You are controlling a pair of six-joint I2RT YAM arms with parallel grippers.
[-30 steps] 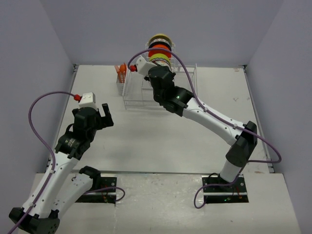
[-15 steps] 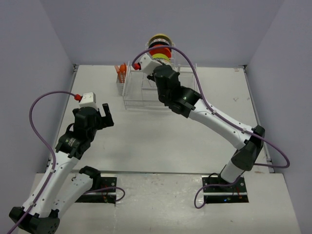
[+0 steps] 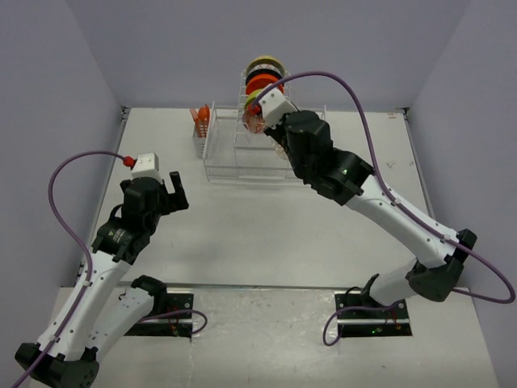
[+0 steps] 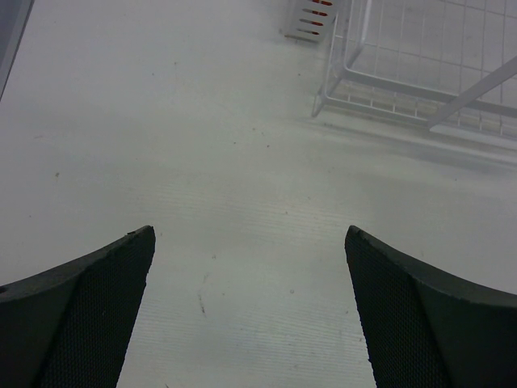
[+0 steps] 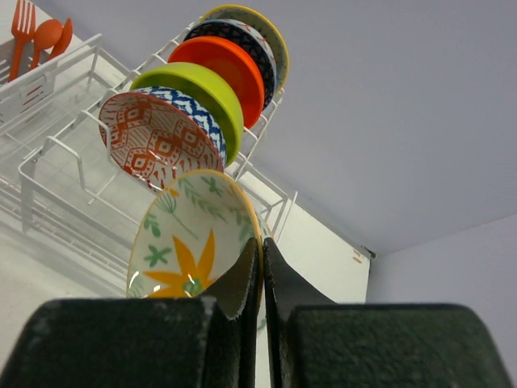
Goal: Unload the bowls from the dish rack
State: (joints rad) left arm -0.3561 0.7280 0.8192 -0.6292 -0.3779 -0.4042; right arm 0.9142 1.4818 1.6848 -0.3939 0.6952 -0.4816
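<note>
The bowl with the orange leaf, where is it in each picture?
Top external: the orange-leaf bowl is at upper middle, at the rack.
Left wrist: not in it.
Right wrist: lower middle, its rim pinched by the right gripper.
Shared landmark: the white dish rack shows in all three.

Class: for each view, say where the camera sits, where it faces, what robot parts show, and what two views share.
Top external: above and behind the bases, looking down the table toward the dish rack; both arms show.
Left wrist: on the left arm, facing down at table and rack corner; left tool open.
Right wrist: looking up along the rack; right tool pinches the orange-leaf bowl.
Shared: top and right wrist show the racked bowls.
</note>
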